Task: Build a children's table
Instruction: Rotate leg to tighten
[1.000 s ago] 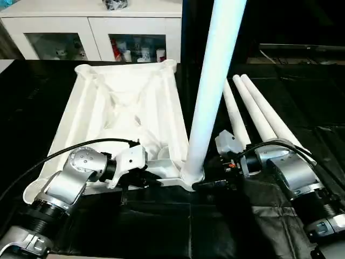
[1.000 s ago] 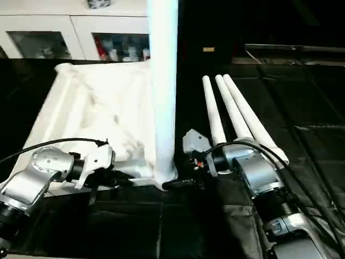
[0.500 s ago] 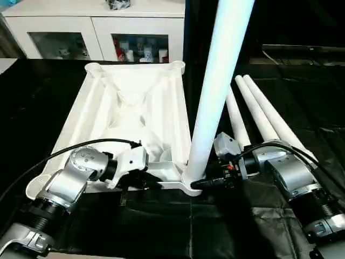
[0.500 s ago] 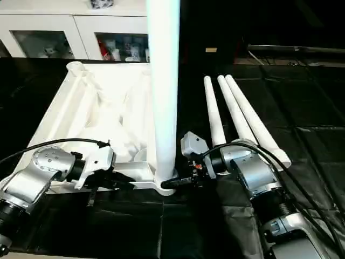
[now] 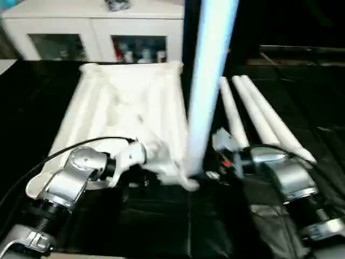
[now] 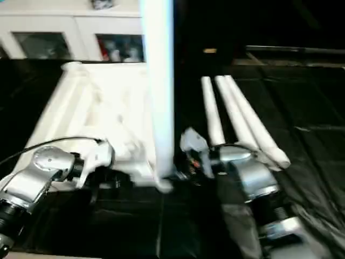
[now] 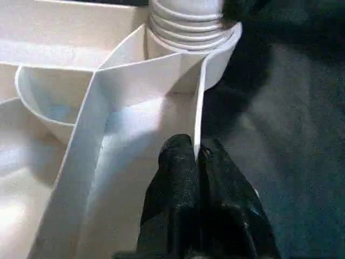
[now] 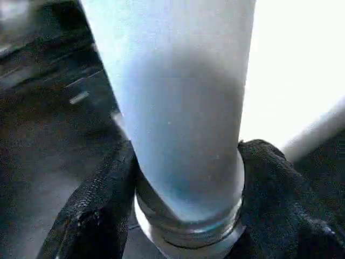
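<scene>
Left gripper (image 7: 197, 162) pinches the upturned table top's (image 5: 124, 102) near rim. Rightward, the upright leg (image 5: 207, 81) stands in its corner socket, right gripper (image 8: 186, 178) clasping its base. Best to keep it plumb while twisting. Three spare legs (image 5: 256, 116) lie beyond.

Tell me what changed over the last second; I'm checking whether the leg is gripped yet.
The right gripper closed in on the base of the upright leg; its fingers now sit on either side of it, just above the corner socket. Unchanged: the left gripper stays pinched on the table top rim, and three spare legs lie to the right.
</scene>
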Robot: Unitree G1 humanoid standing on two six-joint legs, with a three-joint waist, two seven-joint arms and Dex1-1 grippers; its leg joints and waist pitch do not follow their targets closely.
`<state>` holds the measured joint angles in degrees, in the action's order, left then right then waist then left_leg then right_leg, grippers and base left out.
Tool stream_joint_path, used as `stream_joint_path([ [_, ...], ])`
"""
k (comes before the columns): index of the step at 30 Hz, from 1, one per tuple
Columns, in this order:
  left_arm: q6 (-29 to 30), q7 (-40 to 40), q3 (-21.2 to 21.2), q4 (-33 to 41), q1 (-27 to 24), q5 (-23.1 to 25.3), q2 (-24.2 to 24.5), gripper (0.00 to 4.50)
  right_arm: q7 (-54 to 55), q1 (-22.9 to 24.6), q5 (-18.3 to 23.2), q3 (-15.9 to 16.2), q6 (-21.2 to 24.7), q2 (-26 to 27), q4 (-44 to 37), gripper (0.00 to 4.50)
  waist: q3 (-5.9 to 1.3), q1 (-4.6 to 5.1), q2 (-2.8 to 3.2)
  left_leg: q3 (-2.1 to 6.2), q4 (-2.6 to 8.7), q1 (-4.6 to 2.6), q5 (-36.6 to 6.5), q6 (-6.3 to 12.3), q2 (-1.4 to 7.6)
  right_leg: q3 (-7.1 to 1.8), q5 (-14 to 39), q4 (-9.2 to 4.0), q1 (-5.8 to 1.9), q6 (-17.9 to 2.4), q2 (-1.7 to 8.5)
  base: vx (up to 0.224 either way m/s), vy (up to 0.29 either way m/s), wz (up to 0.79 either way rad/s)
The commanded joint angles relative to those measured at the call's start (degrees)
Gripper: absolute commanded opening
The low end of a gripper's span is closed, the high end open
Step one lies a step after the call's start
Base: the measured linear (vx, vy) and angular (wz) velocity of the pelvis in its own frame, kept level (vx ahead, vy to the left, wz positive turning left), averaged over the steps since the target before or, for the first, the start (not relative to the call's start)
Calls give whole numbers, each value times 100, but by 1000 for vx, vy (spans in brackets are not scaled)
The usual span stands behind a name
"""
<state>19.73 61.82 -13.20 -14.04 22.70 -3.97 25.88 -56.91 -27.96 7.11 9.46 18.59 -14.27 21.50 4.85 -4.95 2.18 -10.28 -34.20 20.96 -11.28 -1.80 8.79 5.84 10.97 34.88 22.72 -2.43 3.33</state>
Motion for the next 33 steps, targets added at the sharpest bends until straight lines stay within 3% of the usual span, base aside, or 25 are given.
stream_joint_path([
  [1, 497, -619, 16, 484, 7, -282, -525, 0, 591, -30, -131, 453, 323, 596, 161, 259, -277, 22, -40, 275, 464, -40, -1347, 97, 490, -408, 2711, -602, -277, -766, 698, 0, 0, 0],
  [2, 620, -753, 47, 550, -14, -270, -606, 0, 805, -47, -170, 440, 390, 728, 205, 259, -271, 66, -52, 285, 462, -16, -1327, 104, 472, -409, 2834, -612, -292, -706, 702, 0, 0, 0],
  [5, 995, -1223, 151, 742, -67, -150, -852, 0, 1508, -128, -283, 361, 576, 1153, 357, 259, -269, 104, -64, 263, 440, -54, -1296, 206, 427, -425, 3003, -680, -244, -560, 684, 0, 0, 0],
  [6, 1167, -1473, 190, 860, -77, -81, -976, 0, 1825, -184, -366, 337, 596, 1351, 433, 259, -276, 147, -63, 277, 459, -18, -1222, 214, 453, -410, 2791, -641, -264, -605, 665, 0, 0, 0],
  [9, 1433, -1866, 250, 1090, -90, -1, -1196, 0, 2230, -294, -477, 286, 270, 1636, 613, 259, -294, 205, -57, 272, 455, -23, -1199, 207, 463, -425, 2471, -613, -252, -747, 673, 0, 0, 0],
  [11, 1506, -1931, 228, 1173, -98, 18, -1201, 0, 2300, -305, -493, 250, 229, 1644, 625, 314, -311, 189, -46, 258, 443, -35, -1106, 254, 469, -446, 2214, -588, -249, -807, 669, 0, 0, 0],
  [13, 1499, -1946, 208, 1184, -98, 40, -1182, 0, 2323, -306, -519, 249, 217, 1623, 624, 331, -336, 186, -51, 244, 431, -11, -858, 356, 468, -450, 1696, -524, -265, -933, 642, 0, 0, 0],
  [15, 1453, -1931, 186, 1117, -96, 43, -1107, 0, 2262, -281, -533, 226, 198, 1530, 583, 350, -340, 181, -50, 227, 414, 2, -734, 463, 455, -444, 1422, -506, -284, -1017, 648, 0, 0, 0],
  [22, 1218, -1532, 144, 1106, -131, 60, -817, 0, 1690, -169, -434, 179, -119, 1093, 344, 417, -339, 158, -39, 233, 424, -9, -850, 452, 470, -441, 1669, -533, -288, -922, 647, 0, 0, 0],
  [25, 643, -926, -6, 942, -158, 43, -419, 0, 919, -35, -249, 168, -334, 585, 24, 436, -369, 103, -37, 227, 401, -11, -698, 563, 471, -450, 1322, -496, -294, -916, 640, 0, 0, 0],
  [27, 480, -724, -36, 896, -172, 26, -310, 0, 675, -11, -200, 168, -429, 421, -49, 444, -393, 82, -31, 221, 381, -5, -556, 653, 469, -438, 956, -448, -302, -1056, 637, 0, 0, 0],
  [32, -164, -34, -254, 613, -195, 70, 52, 0, -229, -18, -81, 170, -827, -175, -140, 444, -392, -47, -46, 196, 370, -39, -653, 650, 484, -437, 1197, -474, -283, -1067, 639, 0, 0, 0],
  [33, -220, 63, -275, 578, -197, 48, 84, 0, -361, -17, -53, 175, -859, -247, -161, 444, -390, -79, -32, 183, 373, -81, -687, 632, 505, -448, 1210, -473, -244, -1069, 627, 0, 0, 0],
])
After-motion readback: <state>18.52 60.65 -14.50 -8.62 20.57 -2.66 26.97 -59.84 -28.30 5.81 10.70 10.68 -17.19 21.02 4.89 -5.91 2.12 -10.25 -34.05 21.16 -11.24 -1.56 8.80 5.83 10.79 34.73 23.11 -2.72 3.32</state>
